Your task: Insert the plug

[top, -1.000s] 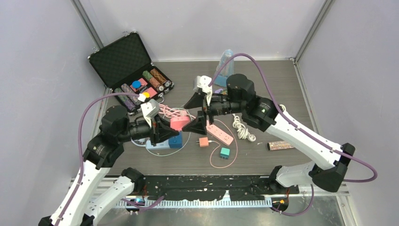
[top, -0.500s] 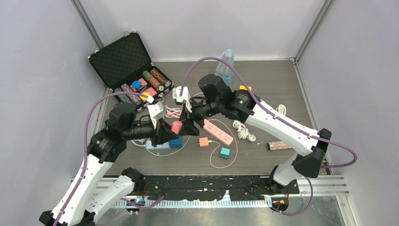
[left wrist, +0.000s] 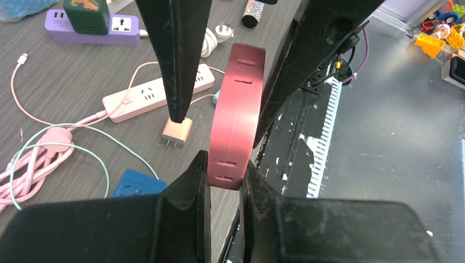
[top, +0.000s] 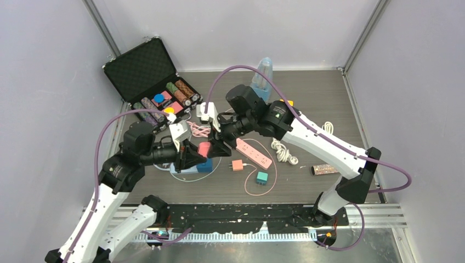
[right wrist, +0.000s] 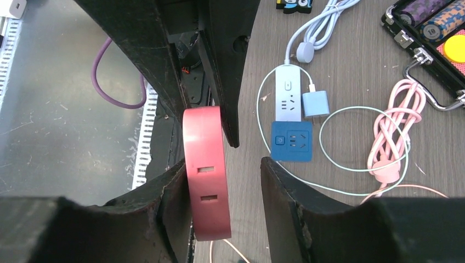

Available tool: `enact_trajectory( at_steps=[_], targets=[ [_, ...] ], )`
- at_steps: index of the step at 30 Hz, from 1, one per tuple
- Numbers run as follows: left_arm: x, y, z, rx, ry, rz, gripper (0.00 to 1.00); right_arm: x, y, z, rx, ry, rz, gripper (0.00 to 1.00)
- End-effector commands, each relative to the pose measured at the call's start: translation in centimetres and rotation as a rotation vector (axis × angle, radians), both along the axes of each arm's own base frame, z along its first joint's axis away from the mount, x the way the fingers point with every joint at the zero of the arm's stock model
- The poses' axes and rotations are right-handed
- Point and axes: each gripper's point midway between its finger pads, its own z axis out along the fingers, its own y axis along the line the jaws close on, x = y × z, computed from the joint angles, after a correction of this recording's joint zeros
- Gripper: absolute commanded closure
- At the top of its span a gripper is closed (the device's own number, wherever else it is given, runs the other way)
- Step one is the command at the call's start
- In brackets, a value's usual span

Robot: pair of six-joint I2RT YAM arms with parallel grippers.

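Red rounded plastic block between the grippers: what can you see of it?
The red rounded plastic block is a slim slab with rectangular slots along its narrow edge. It is held in the air, on edge, pinched at one end by the left gripper. The right gripper straddles it, jaws open, one finger close alongside.

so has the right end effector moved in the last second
Yes. The right end effector moved down and partly closed around the red adapter held in the left end effector.
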Motion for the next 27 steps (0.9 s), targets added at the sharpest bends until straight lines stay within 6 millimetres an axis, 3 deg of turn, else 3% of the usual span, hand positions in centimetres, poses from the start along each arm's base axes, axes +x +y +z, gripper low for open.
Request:
enact_trajectory(
  at_steps=[1,5,9,11,12,15,17,20,22,27],
  targets=[
    [-0.2,0.0,1.8,-0.028,-0.064,-0.017,1.0,-0.3,0.4,1.1,0.019,-0.019,0.023,0.48],
    [-0.2,0.0,1.9,-0.03,-0.066,-0.019,1.0,-0.2,0.4,0.9,0.016,-0.02,0.024,0.46],
    [-0.2,0.0,1.7,-0.024,-0.059,-0.021,1.0,-0.4,0.6,1.2,0.027,-0.016,0.026,0.6],
    [-0.2,0.0,1.7,-0.023,-0.059,-0.02,1.0,-0.4,0.6,1.7,0.044,-0.016,0.022,0.62],
    [-0.2,0.0,1.6,-0.022,-0.058,-0.02,1.0,-0.3,0.8,1.9,0.052,-0.019,0.021,0.6],
    [-0.2,0.0,1.6,-0.02,-0.054,-0.02,1.0,-0.5,0.9,2.2,0.066,-0.013,0.025,0.41],
    [-0.1,0.0,1.5,-0.017,-0.055,-0.018,1.0,-0.5,0.9,2.3,0.073,-0.013,0.03,0.38],
    [0.0,0.1,1.3,-0.005,-0.053,-0.012,1.0,-0.5,0.9,2.3,0.072,-0.013,0.024,0.42],
    [0.0,0.2,1.1,0.002,-0.051,-0.007,1.0,-0.6,0.8,2.5,0.075,-0.012,0.023,0.49],
    [0.0,0.1,1.3,-0.005,-0.048,-0.012,1.0,-0.6,0.7,2.4,0.075,-0.015,0.017,0.52]
  ],
)
